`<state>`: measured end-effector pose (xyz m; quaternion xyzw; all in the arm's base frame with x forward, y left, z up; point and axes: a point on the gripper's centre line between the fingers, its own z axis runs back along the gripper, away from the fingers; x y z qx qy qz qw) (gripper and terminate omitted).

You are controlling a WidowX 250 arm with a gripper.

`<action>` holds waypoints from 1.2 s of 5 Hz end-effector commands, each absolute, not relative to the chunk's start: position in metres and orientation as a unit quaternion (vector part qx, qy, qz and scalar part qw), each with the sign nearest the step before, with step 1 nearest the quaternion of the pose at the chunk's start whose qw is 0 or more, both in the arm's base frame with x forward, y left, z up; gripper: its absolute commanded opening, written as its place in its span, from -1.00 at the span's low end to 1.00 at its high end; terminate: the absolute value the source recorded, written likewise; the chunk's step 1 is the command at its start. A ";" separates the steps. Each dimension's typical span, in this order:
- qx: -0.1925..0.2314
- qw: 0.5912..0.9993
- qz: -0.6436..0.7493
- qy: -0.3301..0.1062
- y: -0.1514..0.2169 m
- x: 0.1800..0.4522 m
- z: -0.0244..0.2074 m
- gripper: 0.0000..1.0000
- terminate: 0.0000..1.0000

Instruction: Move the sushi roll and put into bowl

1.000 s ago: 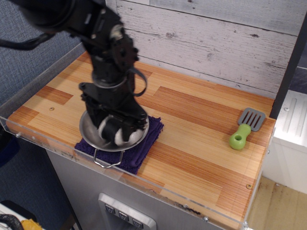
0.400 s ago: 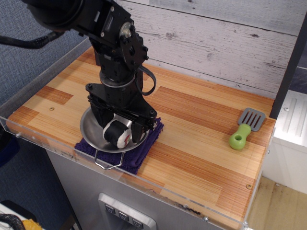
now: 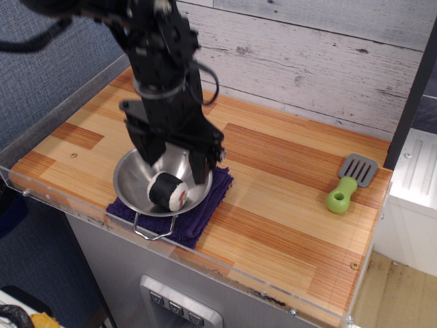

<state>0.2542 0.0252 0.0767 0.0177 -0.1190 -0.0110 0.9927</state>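
Inside the bowl [image 3: 130,183], on its near slope, the sushi roll [image 3: 166,191] lies on its side, free of any grip. Above the bowl's far rim hangs the tool [image 3: 179,164], fingers spread apart and clear of the roll, consistent with a completed drop. Beneath the bowl, a purple cloth [image 3: 205,212] cushions it on the bench [image 3: 287,198].

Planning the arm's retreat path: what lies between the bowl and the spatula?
In the only view, just the purple cloth's edge under the bowl, then bare wooden tabletop up to the spatula.

Sushi roll [image 3: 168,192] in bowl [image 3: 128,183]
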 end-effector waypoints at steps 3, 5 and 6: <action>0.012 0.977 -0.050 -0.209 -0.002 0.248 0.156 1.00 -1.00; 0.051 0.962 -0.103 -0.250 -0.008 0.243 0.161 1.00 -1.00; 0.051 0.962 -0.103 -0.250 -0.008 0.243 0.161 1.00 -1.00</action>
